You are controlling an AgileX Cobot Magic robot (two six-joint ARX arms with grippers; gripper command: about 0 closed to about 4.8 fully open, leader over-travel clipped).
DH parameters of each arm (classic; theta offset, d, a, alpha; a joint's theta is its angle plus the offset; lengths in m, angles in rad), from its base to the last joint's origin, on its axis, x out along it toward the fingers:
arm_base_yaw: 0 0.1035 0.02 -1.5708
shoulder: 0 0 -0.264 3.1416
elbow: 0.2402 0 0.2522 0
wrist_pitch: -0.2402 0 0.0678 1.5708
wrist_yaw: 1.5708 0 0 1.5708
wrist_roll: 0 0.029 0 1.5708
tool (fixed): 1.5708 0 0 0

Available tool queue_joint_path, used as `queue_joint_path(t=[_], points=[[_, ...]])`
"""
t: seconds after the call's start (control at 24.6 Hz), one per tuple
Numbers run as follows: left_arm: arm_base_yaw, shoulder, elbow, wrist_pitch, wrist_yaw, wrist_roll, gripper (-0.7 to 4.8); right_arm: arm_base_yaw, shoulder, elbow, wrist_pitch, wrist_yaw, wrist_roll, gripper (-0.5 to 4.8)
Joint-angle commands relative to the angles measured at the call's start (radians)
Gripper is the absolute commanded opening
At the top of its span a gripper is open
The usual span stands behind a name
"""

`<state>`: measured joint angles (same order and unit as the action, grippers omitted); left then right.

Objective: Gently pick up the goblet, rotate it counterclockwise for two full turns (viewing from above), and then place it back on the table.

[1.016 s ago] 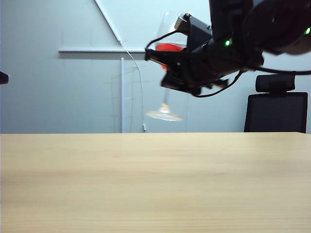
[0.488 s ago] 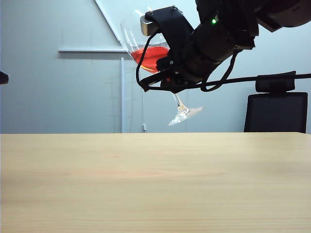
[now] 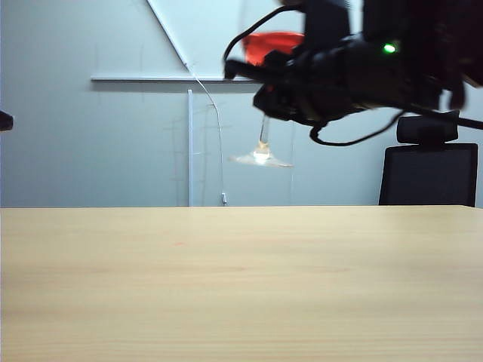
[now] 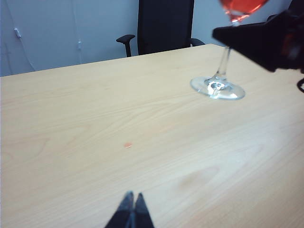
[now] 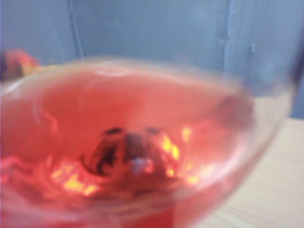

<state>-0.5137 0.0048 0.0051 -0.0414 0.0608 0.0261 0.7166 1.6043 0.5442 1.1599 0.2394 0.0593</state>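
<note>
The goblet (image 3: 263, 139) hangs upright well above the table (image 3: 241, 286), its bowl of red liquid (image 3: 273, 44) near the top of the exterior view and its round foot (image 3: 261, 159) in the air. My right gripper (image 3: 268, 98) is shut on the stem just under the bowl. In the left wrist view the goblet's foot (image 4: 217, 88) and stem show beside the black right gripper (image 4: 230, 38). The right wrist view is filled by the blurred goblet bowl (image 5: 133, 118), which hides the fingers. My left gripper (image 4: 133, 202) is shut and empty, low over the table (image 4: 95, 118), far from the goblet.
A black office chair (image 3: 430, 170) stands behind the table's far edge, also seen as the chair (image 4: 165, 23) in the left wrist view. A small reddish spot (image 4: 127, 145) marks the tabletop. A dark bit of the left arm (image 3: 4, 119) shows at the left edge.
The right arm has swung; the goblet tilted sharply half a second ago and now stands upright again, held a little higher. The left gripper has not moved.
</note>
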Motion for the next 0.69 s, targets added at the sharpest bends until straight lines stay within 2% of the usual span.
queue_joint_path(t=[0.04, 0.24, 0.45, 0.53, 0.65, 0.69], points=[[0.000, 0.001, 0.004, 0.012, 0.005, 0.000, -0.05, -0.010, -0.006, -0.035, 0.158, -0.006, 0.161, -0.02], [0.000, 0.001, 0.004, 0.012, 0.005, 0.000, -0.05, -0.063, -0.006, -0.029, 0.084, -0.019, 0.334, -0.02], [0.000, 0.001, 0.004, 0.012, 0.005, 0.000, -0.05, -0.095, -0.006, 0.033, -0.077, -0.041, 0.356, -0.02], [0.000, 0.001, 0.004, 0.012, 0.005, 0.000, -0.05, -0.097, -0.006, 0.119, -0.270, -0.043, 0.327, -0.02], [0.000, 0.001, 0.004, 0.012, 0.005, 0.000, -0.05, -0.088, -0.006, 0.185, -0.392, -0.040, 0.230, -0.02], [0.000, 0.001, 0.004, 0.012, 0.005, 0.000, -0.05, -0.079, -0.006, 0.220, -0.443, -0.028, 0.151, -0.02]])
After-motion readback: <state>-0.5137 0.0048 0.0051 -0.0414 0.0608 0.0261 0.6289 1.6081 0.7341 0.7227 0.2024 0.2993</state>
